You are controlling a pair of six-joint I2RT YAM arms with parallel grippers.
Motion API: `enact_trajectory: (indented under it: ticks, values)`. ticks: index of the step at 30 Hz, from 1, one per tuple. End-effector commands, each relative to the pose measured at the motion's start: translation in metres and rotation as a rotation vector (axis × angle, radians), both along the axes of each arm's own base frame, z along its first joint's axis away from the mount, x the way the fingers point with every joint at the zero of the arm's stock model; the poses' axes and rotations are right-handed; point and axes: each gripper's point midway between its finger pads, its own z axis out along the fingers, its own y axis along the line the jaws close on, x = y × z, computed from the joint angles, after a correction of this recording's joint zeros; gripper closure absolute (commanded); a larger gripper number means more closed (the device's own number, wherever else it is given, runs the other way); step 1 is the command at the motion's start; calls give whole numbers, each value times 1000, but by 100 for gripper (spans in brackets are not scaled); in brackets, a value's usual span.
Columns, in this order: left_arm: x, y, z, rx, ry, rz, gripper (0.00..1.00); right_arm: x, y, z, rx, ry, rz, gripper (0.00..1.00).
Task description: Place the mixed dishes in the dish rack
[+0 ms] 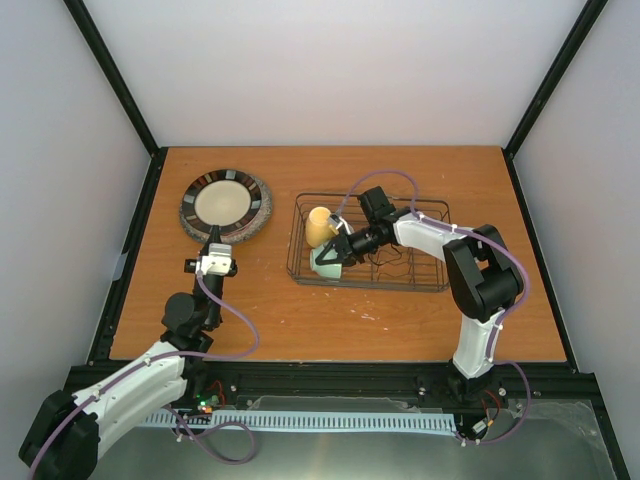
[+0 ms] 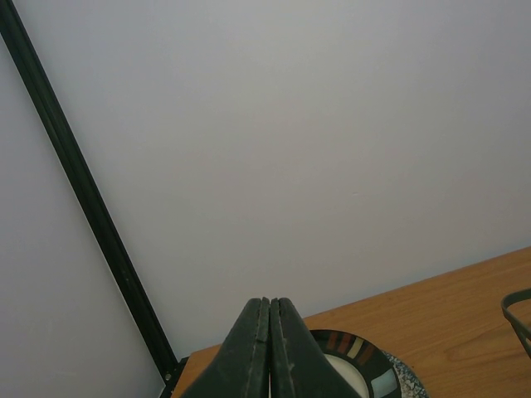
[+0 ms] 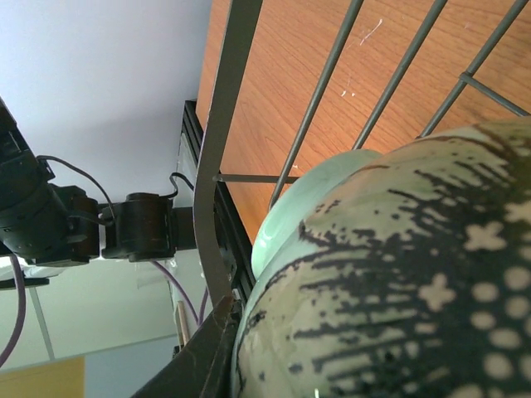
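The black wire dish rack stands right of centre. The yellow mug lies in its left end. My right gripper is shut on the rim of the mint-green mug and holds it tilted at the rack's front left corner. In the right wrist view the mug fills the frame, one finger sits against its rim, and rack wires run behind it. The cream striped-rim plate lies at the back left on a speckled grey-rimmed plate. My left gripper is shut and empty at the stack's near edge. The brown plate is hidden.
Black frame posts and pale walls enclose the table. The left wrist view shows the shut fingers, the striped plate just past them and the rack's corner at the right edge.
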Motion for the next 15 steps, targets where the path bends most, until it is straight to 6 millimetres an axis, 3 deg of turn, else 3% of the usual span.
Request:
enact_trajectory:
  ticks: [1, 4, 7, 9, 15]
  values:
    - [-2, 1, 8, -24, -30, -9, 98, -21, -16, -30, -148, 111, -10, 87]
    - [-2, 1, 9, -21, -33, -9, 97, -22, -18, -32, -162, 113, -7, 85]
    - [-2, 0, 9, -21, -33, -11, 97, -23, -17, -30, -149, 114, -5, 97]
    - [-1, -1, 8, -18, -27, -17, 98, -21, -14, -23, -123, 110, -8, 97]
    - [3, -22, 2, -18, 27, -128, 97, -8, 0, 25, 38, 79, -21, 97]
